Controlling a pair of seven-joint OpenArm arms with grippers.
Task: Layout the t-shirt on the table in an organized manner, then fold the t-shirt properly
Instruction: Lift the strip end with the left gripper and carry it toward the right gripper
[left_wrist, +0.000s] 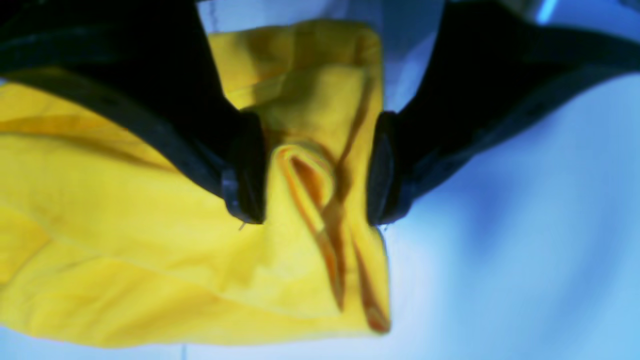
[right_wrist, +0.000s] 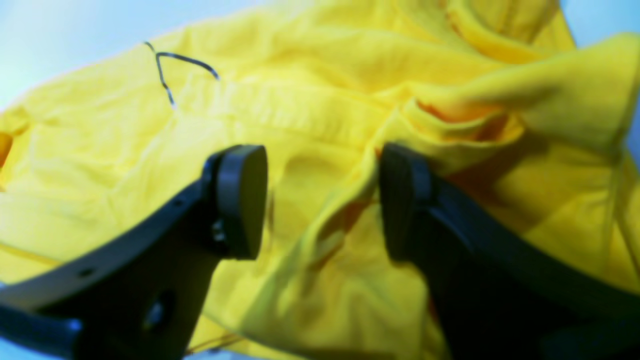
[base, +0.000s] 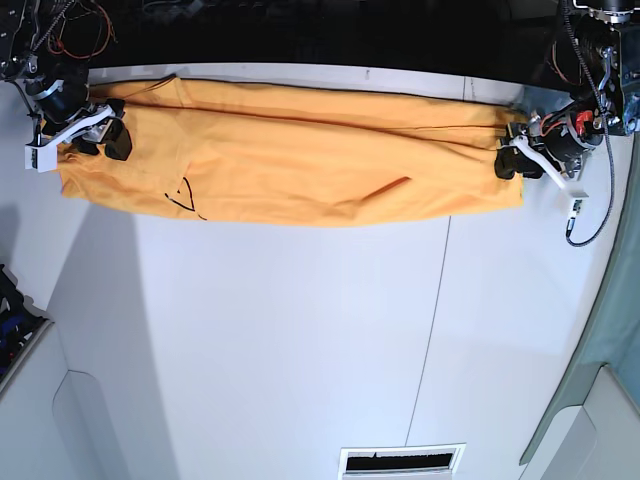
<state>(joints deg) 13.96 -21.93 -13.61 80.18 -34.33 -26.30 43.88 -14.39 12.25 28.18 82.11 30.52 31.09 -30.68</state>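
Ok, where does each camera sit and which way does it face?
Left wrist: on the left arm, looking past the open left gripper at a bunched shirt end.
Right wrist: on the right arm, looking past the open right gripper at crumpled shirt.
Base: overhead, looking down on the table; both arms at the shirt's ends.
Shared: the shirt, all three.

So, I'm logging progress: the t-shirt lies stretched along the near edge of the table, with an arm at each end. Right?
Right. The t-shirt lies stretched along the near edge of the table, as the base view shows. An arm is indeed at each end.
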